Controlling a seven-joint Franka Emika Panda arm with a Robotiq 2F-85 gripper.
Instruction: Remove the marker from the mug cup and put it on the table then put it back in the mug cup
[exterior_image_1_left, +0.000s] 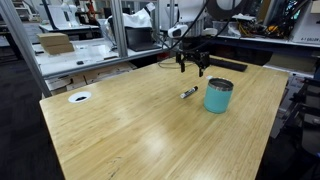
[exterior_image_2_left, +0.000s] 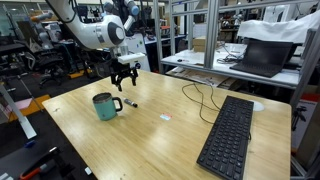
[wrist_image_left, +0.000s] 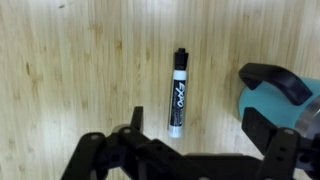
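The marker lies flat on the light wood table, black cap at one end, white body with a dark label. It also shows in both exterior views, just beside the teal mug cup. In the wrist view the cup sits at the right edge with a dark handle. My gripper hovers above the marker, open and empty. In the wrist view its jaws spread at the bottom, just below the marker's end.
A long black keyboard with a cable lies on the table. A small white scrap lies mid-table. A round white-ringed hole is near a corner. Grey metal shelving benches stand behind the table.
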